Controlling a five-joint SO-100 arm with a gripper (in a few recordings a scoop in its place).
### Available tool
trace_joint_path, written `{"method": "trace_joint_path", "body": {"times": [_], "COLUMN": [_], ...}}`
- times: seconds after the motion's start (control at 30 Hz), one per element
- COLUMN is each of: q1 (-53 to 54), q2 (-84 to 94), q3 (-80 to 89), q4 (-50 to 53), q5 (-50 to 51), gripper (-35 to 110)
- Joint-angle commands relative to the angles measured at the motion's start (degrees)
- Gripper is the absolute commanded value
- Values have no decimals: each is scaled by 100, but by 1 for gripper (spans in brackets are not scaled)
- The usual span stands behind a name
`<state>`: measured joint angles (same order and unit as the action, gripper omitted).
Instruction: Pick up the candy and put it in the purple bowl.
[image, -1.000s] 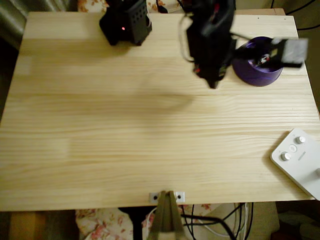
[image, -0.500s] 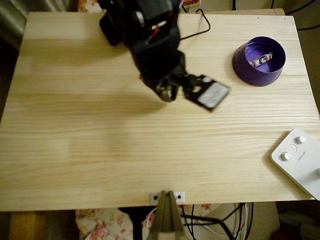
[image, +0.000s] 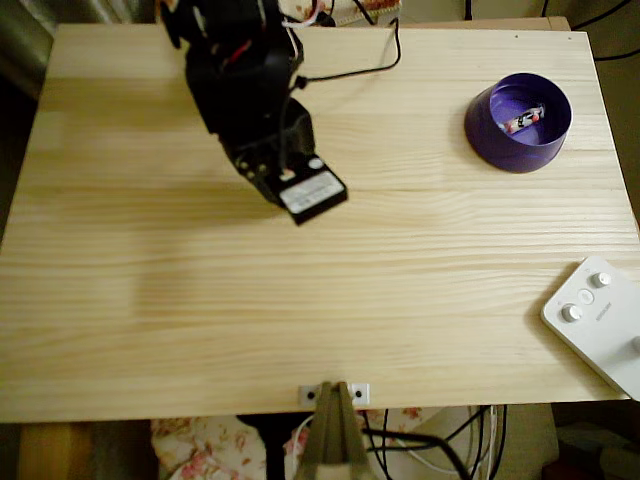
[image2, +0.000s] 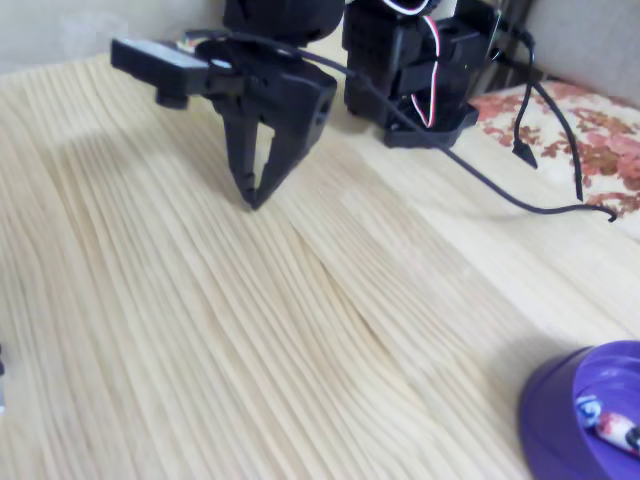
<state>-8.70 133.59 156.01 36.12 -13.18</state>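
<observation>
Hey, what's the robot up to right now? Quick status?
Gripper shut, empty, over bare table. Candy lying inside purple bowl. Nothing in the way.

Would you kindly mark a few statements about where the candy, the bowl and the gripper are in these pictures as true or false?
1. The candy lies inside the purple bowl. True.
2. The gripper is holding the candy. False: its fingertips meet with nothing between them, in the fixed view.
3. The gripper hangs directly over the bowl. False: in the overhead view it is well to the left of the bowl, above bare table.
4. A white device with round knobs sits at the table's lower right corner in the overhead view. True.
5. The bowl lies tipped on its side. False: it stands upright.
</observation>
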Motion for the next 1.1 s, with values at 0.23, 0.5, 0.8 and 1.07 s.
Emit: {"method": "trace_joint_path", "body": {"times": [0.23, 0.5, 0.8, 1.07], "q1": [431, 765, 1002, 967], "q2": [3076, 5106, 5546, 5546], "q3": [1283, 1802, 1802, 1802], "q4": [-62, 1055, 1652, 1811], "q5": [97, 62, 79, 35], "gripper": [-1, -1, 0, 0]}}
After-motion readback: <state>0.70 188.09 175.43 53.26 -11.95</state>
